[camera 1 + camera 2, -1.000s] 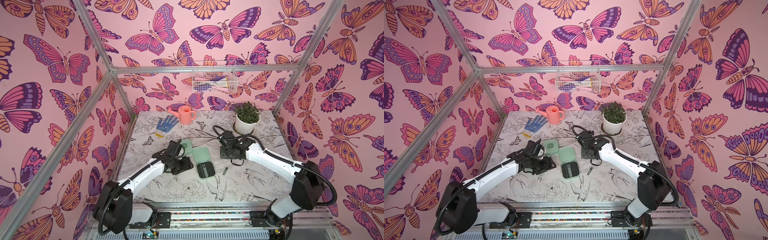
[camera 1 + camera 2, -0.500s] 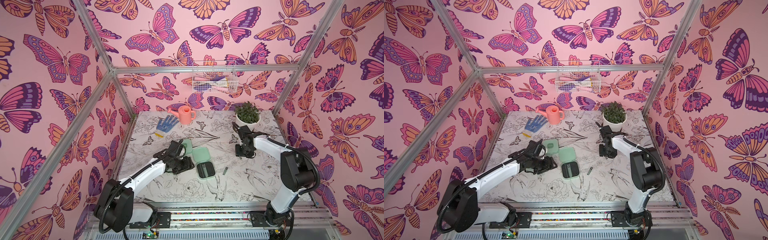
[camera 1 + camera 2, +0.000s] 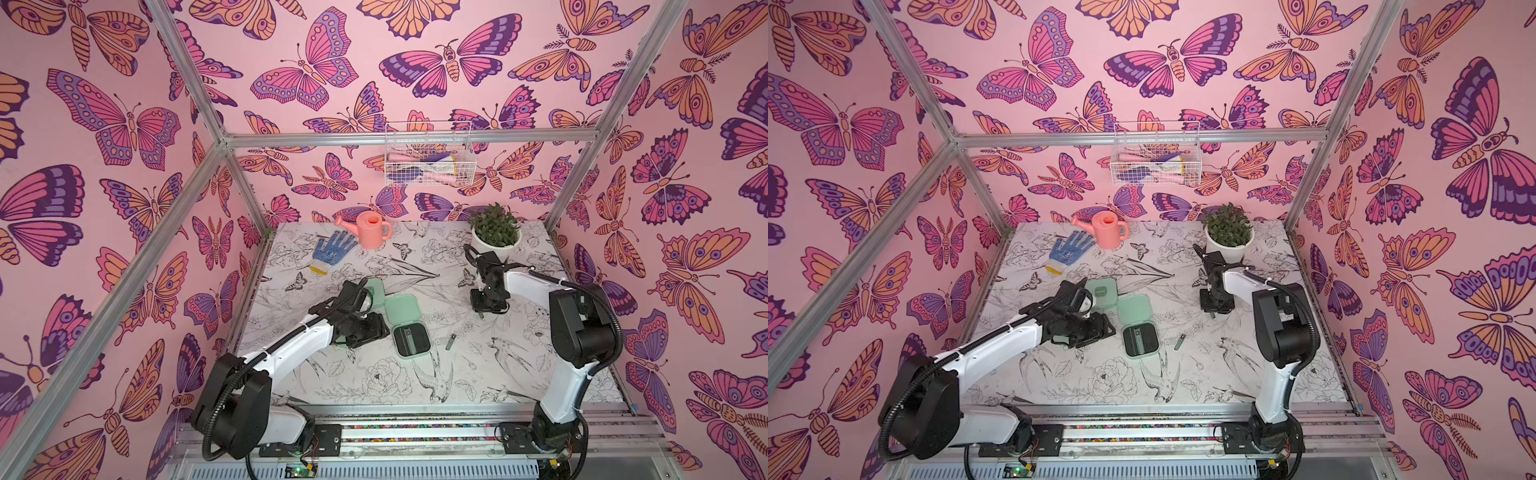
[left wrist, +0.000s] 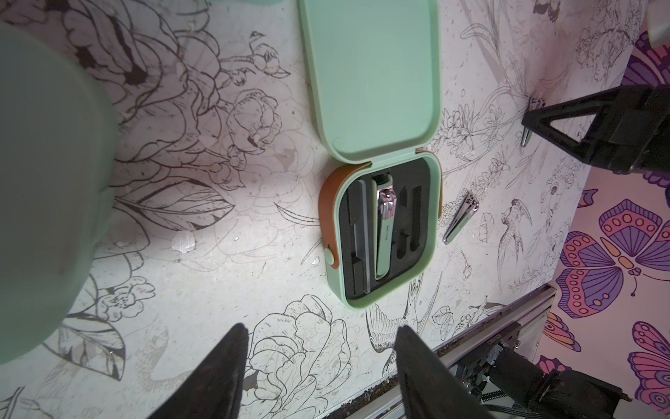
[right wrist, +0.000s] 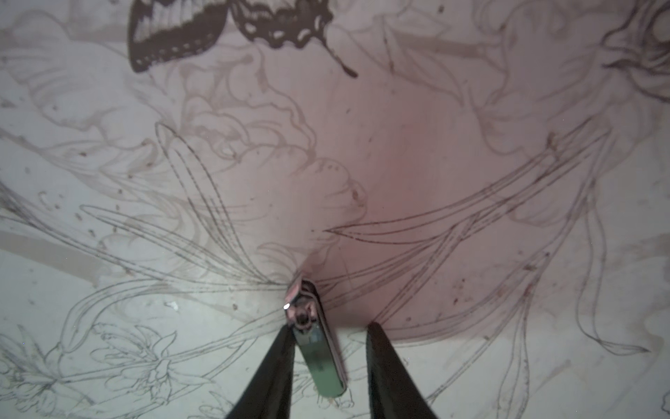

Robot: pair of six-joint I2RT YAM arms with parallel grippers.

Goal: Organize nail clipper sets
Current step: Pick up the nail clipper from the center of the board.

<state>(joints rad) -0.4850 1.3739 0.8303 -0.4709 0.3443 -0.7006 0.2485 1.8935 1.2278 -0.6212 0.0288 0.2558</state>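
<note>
Between my right gripper's (image 5: 330, 326) jaws lies a small nail clipper (image 5: 315, 348), flat on the table. It touches one finger, and there is a clear gap to the other. So the jaws stand open around it and nothing is gripped yet.

My left gripper (image 4: 322, 328) is spread wide with only bare table between the fingers. Straight ahead of those jaws sits the open case (image 4: 373, 72), its lid folded flat on the far side. In its black tray a large clipper (image 4: 386, 225) is seated, with a slim grey strip (image 4: 360, 235), perhaps a file, in the slot alongside. The two slots on the other side look empty. A second loose clipper (image 4: 462, 217) lies just beside the case, between it and my right jaws.

A blurred mint-green shape close beside the left wrist is probably another case, but I cannot tell whether it is shut. Beyond the left jaws in both top views is a closed case (image 3: 374, 291), touching or nearly touching the open lid, and its contents are hidden.

I'd call this case about half filled. Left to do are the clipper under my right jaws, the loose one by the tray and closing the lid. The other cases' state is unknown.

The path from my right jaws to the tray looks free apart from that loose clipper. My left arm crowds the case's other side. Behind the right wrist stands the potted plant (image 3: 496, 232). Further off and well apart are the blue dotted glove (image 3: 332, 249), the pink watering can (image 3: 372, 230) and the wire basket (image 3: 428, 162) on the wall.
</note>
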